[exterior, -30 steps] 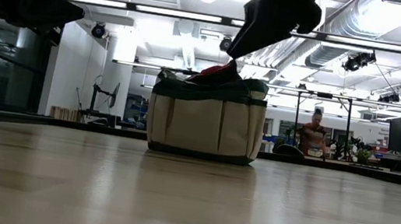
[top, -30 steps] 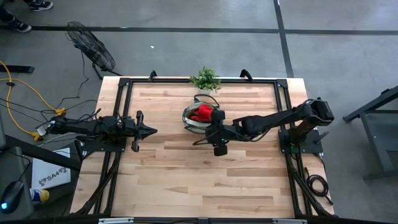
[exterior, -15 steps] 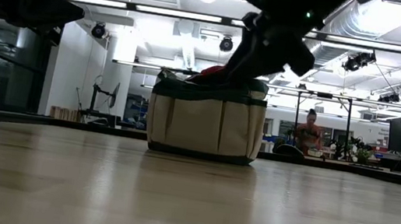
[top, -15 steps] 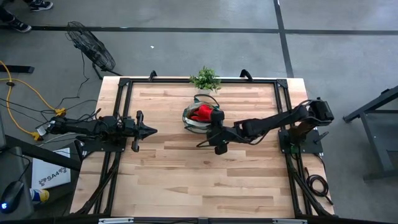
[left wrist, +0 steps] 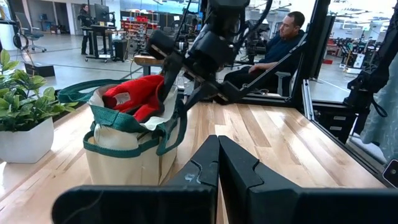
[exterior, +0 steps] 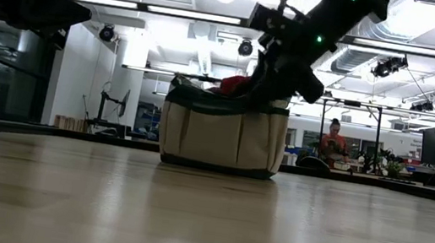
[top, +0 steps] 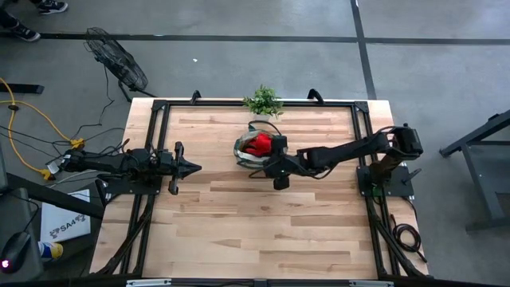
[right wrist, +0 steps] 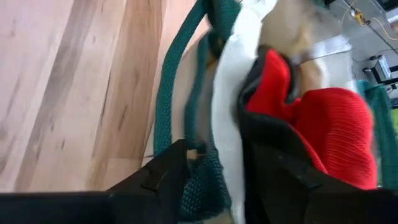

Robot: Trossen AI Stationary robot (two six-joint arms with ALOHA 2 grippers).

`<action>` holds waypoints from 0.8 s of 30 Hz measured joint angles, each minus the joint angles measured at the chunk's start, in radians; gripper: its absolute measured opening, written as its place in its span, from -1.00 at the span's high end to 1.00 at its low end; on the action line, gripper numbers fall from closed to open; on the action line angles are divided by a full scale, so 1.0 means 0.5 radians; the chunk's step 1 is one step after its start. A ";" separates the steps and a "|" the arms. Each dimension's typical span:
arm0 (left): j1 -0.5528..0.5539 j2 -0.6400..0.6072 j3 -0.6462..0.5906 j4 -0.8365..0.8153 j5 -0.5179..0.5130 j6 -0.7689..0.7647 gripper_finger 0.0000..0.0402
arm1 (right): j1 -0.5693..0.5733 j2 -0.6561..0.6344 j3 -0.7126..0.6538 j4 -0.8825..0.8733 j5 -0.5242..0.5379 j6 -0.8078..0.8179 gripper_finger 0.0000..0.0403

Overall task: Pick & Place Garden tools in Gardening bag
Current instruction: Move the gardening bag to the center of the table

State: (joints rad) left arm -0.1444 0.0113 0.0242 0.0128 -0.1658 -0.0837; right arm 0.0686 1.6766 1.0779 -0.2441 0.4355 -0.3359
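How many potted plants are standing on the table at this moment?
1. The potted plant stands at the table's far edge, just behind the gardening bag. No second one shows in any view, though the bag and the right arm could hide a small one.

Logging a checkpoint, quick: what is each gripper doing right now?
Left gripper: shut, empty, waiting at the table's left.
Right gripper: at the gardening bag rim, partly open; whether it is closing cannot be told.
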 joint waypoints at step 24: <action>0.000 0.000 0.000 0.000 0.000 0.000 1.00 | 0.061 0.025 -0.001 0.047 0.143 0.003 0.84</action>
State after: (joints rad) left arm -0.1441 0.0113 0.0240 0.0128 -0.1658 -0.0837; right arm 0.0989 1.6892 1.0775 -0.2207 0.5068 -0.3344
